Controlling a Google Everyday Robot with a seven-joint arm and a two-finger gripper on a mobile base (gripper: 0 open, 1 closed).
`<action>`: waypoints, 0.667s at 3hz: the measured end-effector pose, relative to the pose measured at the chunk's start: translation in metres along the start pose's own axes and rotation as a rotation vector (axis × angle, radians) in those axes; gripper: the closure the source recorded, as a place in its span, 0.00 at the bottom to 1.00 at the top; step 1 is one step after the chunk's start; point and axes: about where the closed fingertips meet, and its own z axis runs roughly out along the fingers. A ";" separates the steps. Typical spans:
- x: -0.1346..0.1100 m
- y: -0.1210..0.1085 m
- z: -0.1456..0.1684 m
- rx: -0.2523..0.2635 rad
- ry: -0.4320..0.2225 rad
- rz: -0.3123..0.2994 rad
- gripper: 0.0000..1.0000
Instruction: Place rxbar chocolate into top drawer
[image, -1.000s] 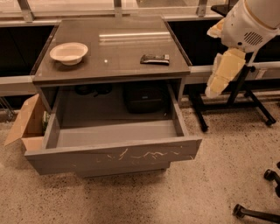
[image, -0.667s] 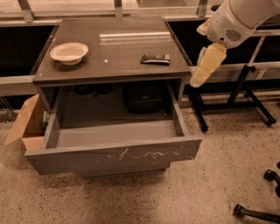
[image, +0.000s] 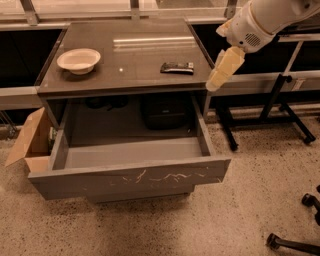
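The rxbar chocolate (image: 177, 67), a dark flat bar, lies on the right part of the grey tabletop (image: 135, 55). The top drawer (image: 130, 178) is pulled out below the tabletop, and its grey inside shows a dark bag and a small dark thing at the back. Its front panel bears whitish scratches. My gripper (image: 215, 82), cream-coloured, hangs from the white arm (image: 260, 22) and points down-left. It is just beyond the table's right edge, to the right of the bar and apart from it, above the drawer's right side. It holds nothing that I can see.
A white round bowl (image: 78, 60) sits on the tabletop's left part. A brown cardboard box (image: 29, 142) stands on the floor left of the drawer. A dark bag (image: 162, 112) sits in the back of the drawer. A black stand's legs (image: 280, 107) and chair wheels (image: 300, 242) are at the right.
My arm and gripper have moved left, from well right of the table to just beside its right edge near the bar. The bar, bowl and drawer have not moved.
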 end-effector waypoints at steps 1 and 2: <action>-0.009 -0.028 0.029 -0.001 -0.088 0.024 0.00; -0.017 -0.050 0.060 -0.004 -0.173 0.063 0.00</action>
